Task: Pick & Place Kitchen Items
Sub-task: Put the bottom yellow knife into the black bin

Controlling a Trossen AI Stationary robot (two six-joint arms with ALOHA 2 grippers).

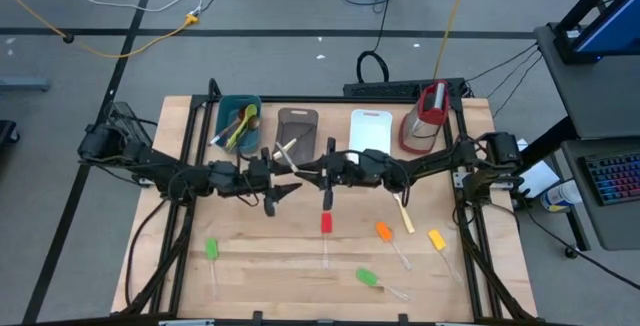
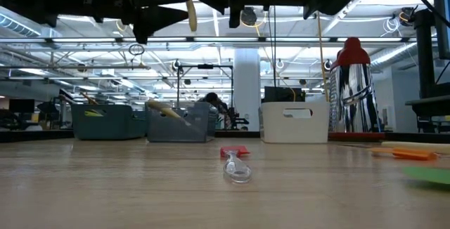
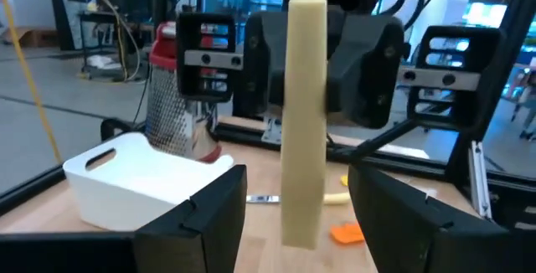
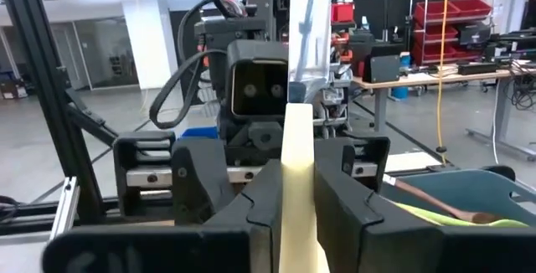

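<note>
Nearest me, along the front of the bench [image 1: 250, 266], utensils lie scattered: a green spatula [image 1: 211, 250], another green one [image 1: 366, 277], an orange spatula [image 1: 383, 231], a yellow one [image 1: 436, 238] and the red spatula [image 1: 325, 223]. Above mid-bench the two arms meet nose to nose. The right end effector [image 4: 297, 214] is clamped on the pale-handled knife [image 4: 298, 181], held upright in the air; the left end effector [image 3: 295, 214] stands wide open around the same handle, its fingers [image 3: 213, 214] clear of it. Beyond sit the teal tub [image 1: 240, 116], grey tub [image 1: 297, 126], white tub [image 1: 370, 131] and the grater [image 1: 425, 116]. My worry: if the arms part crookedly, an open finger could clip the knife and twist it loose.
</note>
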